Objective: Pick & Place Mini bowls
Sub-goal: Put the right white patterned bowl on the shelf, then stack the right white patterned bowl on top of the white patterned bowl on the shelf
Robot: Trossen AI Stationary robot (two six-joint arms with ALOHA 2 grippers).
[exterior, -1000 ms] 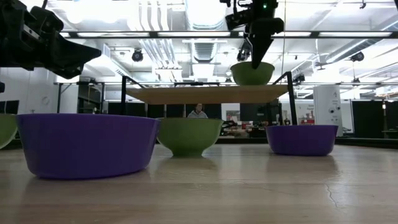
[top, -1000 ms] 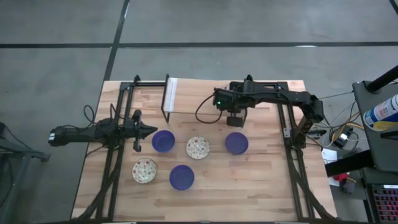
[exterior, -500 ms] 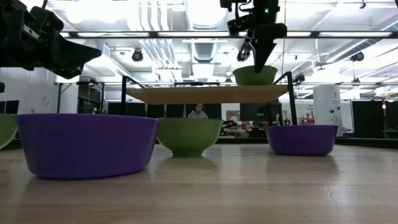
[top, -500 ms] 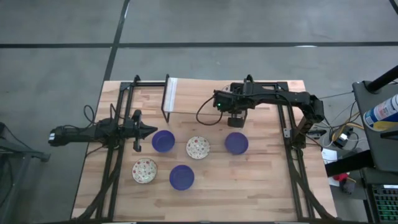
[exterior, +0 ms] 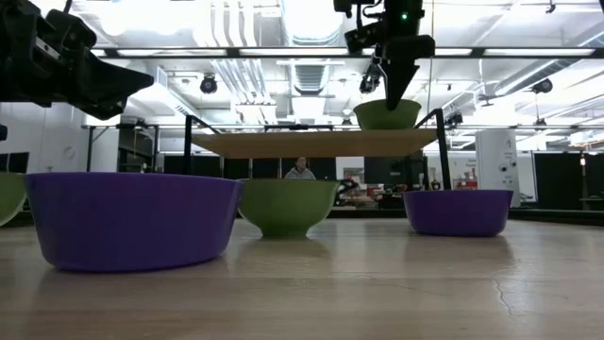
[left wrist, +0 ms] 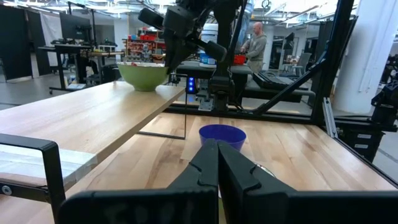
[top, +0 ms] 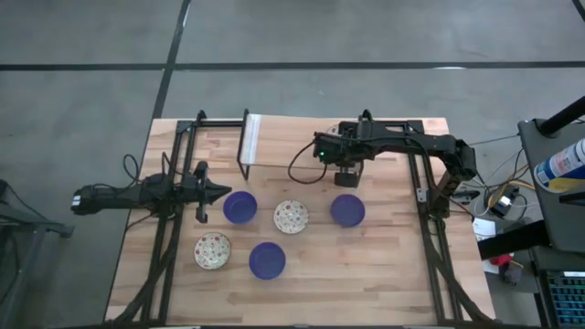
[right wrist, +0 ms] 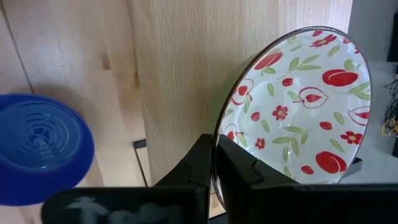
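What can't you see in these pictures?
- High view: the patterned bowl on the shelf is hidden under the right gripper.
- Low view: the bowls' insides; the camera sits too low.
- Right wrist view: the blue bowl is cut by the edge.

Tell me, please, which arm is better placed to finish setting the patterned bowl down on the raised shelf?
Right. The right gripper is over the shelf, pinching the rim of the patterned bowl. The left gripper waits shut at the table's left side, beside a blue bowl.
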